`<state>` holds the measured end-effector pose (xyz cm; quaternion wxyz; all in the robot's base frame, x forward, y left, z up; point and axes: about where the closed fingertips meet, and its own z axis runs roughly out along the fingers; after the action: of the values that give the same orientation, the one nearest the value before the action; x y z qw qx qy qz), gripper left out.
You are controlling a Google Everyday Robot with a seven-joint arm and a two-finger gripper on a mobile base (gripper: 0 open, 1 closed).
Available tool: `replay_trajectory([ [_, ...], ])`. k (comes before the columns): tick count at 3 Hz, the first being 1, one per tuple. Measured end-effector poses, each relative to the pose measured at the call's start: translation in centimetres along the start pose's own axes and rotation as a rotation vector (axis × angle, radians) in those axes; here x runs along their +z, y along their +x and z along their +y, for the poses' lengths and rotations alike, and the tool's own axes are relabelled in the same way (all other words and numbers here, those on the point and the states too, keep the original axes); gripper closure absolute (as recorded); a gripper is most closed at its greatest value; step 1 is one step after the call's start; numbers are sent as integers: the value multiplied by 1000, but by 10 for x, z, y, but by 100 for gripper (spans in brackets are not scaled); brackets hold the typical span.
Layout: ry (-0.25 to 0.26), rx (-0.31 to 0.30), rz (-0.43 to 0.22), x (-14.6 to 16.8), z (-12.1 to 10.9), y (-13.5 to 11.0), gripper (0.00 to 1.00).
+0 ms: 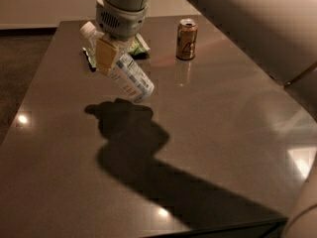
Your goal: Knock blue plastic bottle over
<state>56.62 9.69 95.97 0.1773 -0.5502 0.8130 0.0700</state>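
Observation:
The blue plastic bottle (pixel 132 78) is a clear bottle with a white cap and a pale blue-and-white label. It is tilted steeply, cap up to the left and base down to the right, over the far left part of the brown table (pixel 223 133). My gripper (pixel 112 63) comes down from the top of the view and is shut on the bottle's upper half. One tan finger (pixel 105 56) lies across the front of it. The other finger is hidden behind the bottle.
A green snack bag (pixel 137 45) lies on the table just behind the gripper. A short gold-brown can (pixel 186 38) stands upright at the far middle. The arm's dark shadow (pixel 148 157) runs across the table. The table's near edge is at the bottom.

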Motion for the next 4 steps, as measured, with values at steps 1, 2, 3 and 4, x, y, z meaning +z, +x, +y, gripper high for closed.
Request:
replay_trajectory([
  [1,-9,-26,61,8,10,11,100],
  [2,-13,-40,93,13,15,17,100],
  [3,-16,-74,161,23,23,25,82],
  [4,-27,-102,217,33,28,33,60],
])
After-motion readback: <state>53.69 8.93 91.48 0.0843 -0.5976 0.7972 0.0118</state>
